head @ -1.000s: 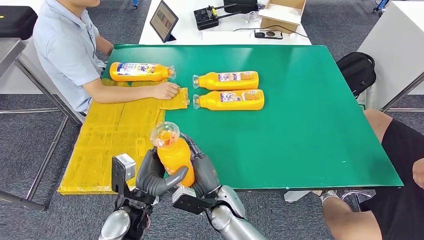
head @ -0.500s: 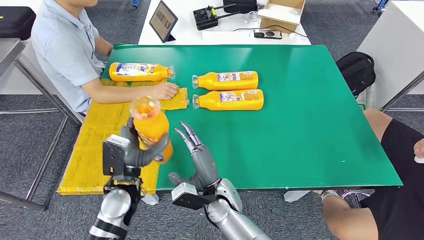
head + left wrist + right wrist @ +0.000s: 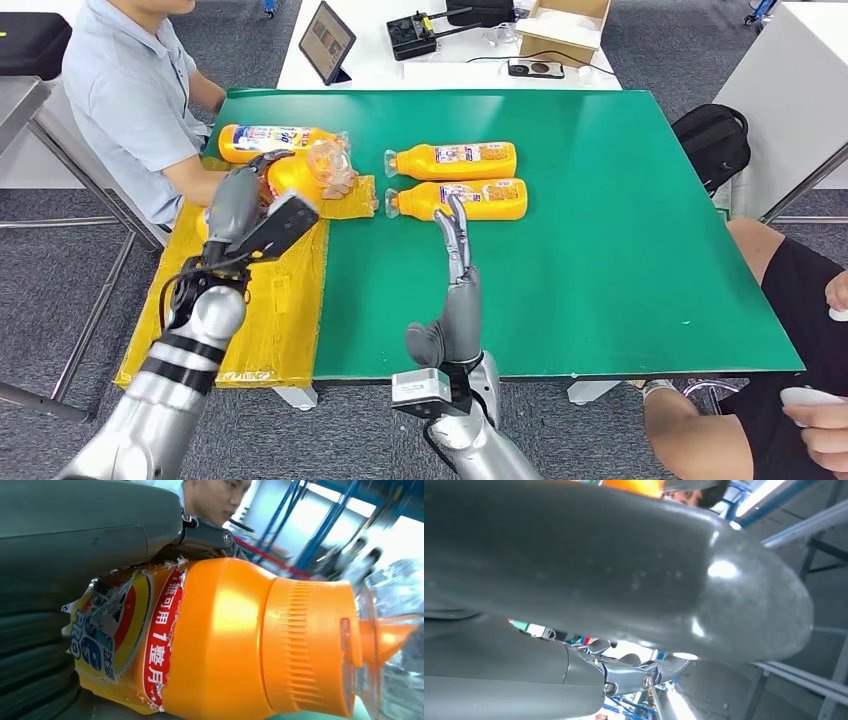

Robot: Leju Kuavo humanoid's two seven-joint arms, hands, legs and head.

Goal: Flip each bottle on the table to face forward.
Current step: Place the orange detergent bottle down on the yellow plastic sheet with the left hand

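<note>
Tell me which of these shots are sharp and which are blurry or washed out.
Head view: evenly lit and sharp across the green table. Left wrist view: the orange plastic bottle the left hand holds is crisp, the background overexposed and smeared. Right wrist view: the grey right hand is soft, too close, with glare spots.

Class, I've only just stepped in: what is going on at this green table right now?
A humanoid robot is handling orange bottles. Its left hand grips one orange bottle above the yellow cardboard at the table's left edge, close to a seated person. Its right hand is open, fingers pointing toward two bottles lying side by side on the green table. Another bottle lies near the person.
</note>
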